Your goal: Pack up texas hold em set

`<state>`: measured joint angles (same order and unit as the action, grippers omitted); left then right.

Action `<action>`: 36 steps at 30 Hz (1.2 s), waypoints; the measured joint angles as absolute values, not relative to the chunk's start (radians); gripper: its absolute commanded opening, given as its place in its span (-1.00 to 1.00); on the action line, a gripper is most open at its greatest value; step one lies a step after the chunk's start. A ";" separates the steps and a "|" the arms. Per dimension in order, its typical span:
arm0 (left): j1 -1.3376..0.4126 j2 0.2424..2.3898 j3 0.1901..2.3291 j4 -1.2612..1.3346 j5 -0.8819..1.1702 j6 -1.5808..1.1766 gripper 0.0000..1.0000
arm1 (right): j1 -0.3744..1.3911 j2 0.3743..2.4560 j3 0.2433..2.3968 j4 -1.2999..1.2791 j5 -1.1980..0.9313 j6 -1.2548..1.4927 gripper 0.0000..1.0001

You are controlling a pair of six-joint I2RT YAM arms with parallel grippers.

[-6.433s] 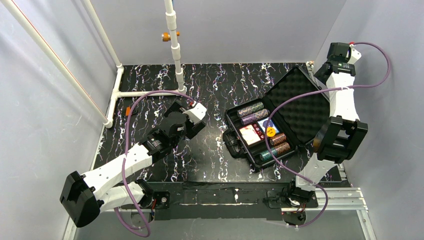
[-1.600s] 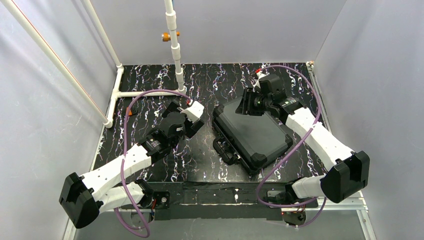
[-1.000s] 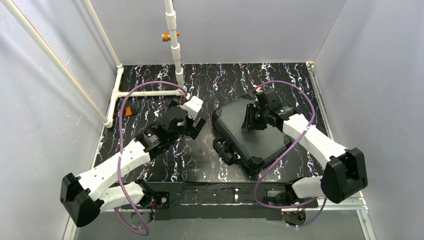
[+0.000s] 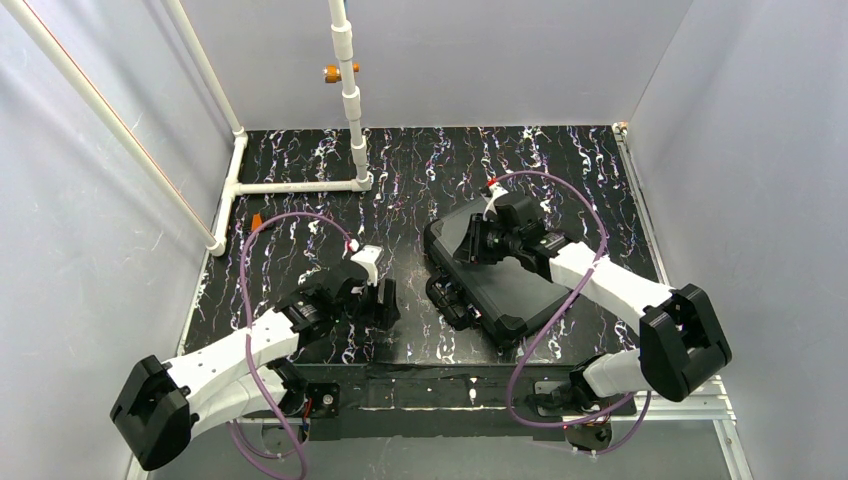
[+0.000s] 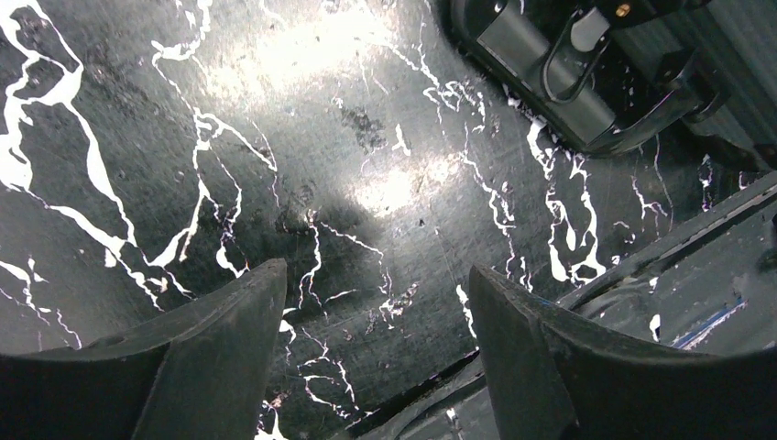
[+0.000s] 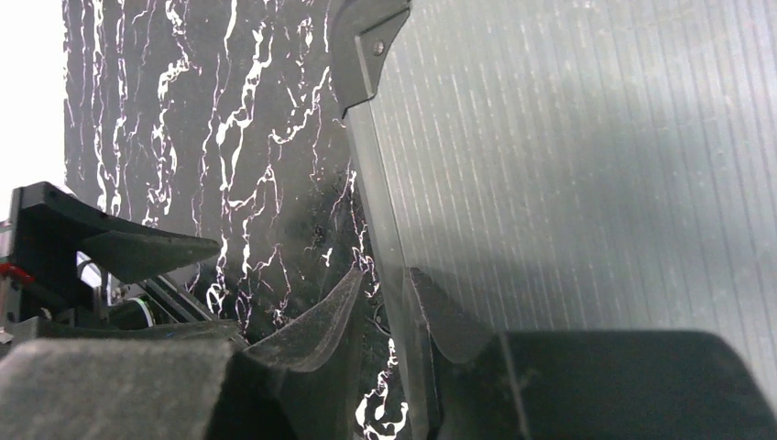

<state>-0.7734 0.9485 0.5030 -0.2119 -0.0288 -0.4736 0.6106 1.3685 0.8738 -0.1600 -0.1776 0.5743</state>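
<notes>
The black case lies shut on the marbled table, right of centre, so the chips, decks, dice and buttons are hidden inside. My right gripper lies low over the case's back left edge. In the right wrist view it has a narrow gap between its fingers: one finger rests over the ribbed lid, the other hangs beside the edge over the table. My left gripper is open and empty just above the table, left of the case's front. In the left wrist view it faces bare table, with the case's handle at the upper right.
A white pipe frame lies at the back left with an upright pipe carrying an orange clamp. A small orange item lies near the left wall. Grey walls close in on three sides.
The case lid, open at first with the chips showing, is now shut. My right gripper has slid along the lid to its back left edge. My left gripper has moved nearer and lower.
</notes>
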 measured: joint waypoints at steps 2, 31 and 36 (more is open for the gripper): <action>-0.773 0.949 0.488 -0.206 -0.022 -0.480 0.37 | 0.619 1.373 0.873 -0.153 -0.180 0.578 -0.39; -0.773 1.260 0.487 0.034 0.183 -0.534 -0.32 | 0.632 1.272 0.741 -0.076 -0.078 0.648 -0.80; -0.775 1.345 0.552 0.060 0.204 -0.531 -0.48 | 0.636 1.262 0.734 -0.080 -0.059 0.658 -0.86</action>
